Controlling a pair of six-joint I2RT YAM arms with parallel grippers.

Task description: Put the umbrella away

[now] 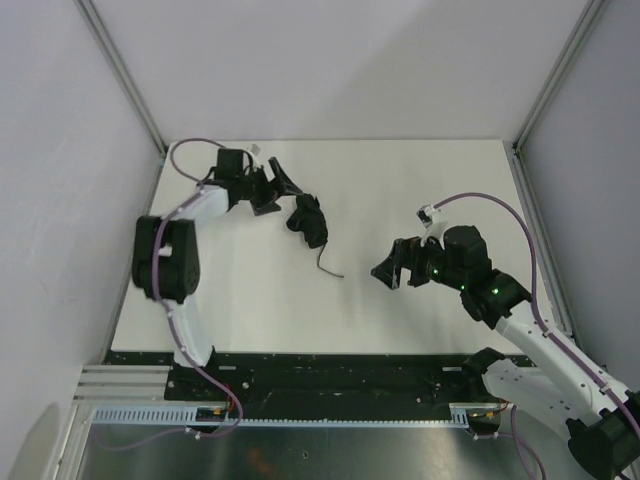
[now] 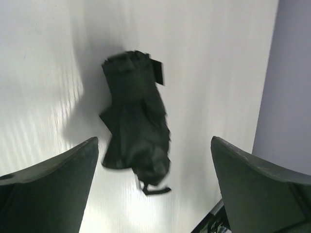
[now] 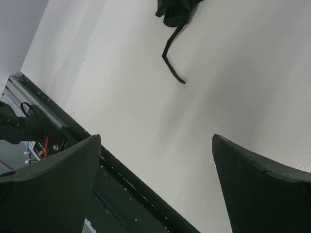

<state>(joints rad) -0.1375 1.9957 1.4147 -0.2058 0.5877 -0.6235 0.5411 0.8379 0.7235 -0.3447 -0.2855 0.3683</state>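
Note:
The umbrella (image 1: pixel 308 220) is a folded bundle of matte black fabric lying on the white table (image 1: pixel 420 180), with its thin wrist strap (image 1: pixel 330 265) trailing toward the near edge. My left gripper (image 1: pixel 283 192) sits just left of it, open and holding nothing. In the left wrist view the umbrella (image 2: pixel 136 121) lies ahead of the left gripper (image 2: pixel 154 140), apart from both fingers. My right gripper (image 1: pixel 388 262) hangs open to the umbrella's right, well away from it. The right wrist view shows only the umbrella's end (image 3: pixel 177 12) and strap (image 3: pixel 171 58), far from the right gripper (image 3: pixel 156 138).
Grey walls with aluminium corner posts (image 1: pixel 125 75) close in the table on three sides. A black rail (image 1: pixel 330 370) runs along the near edge, also visible as the black rail (image 3: pixel 121 179) under the right gripper.

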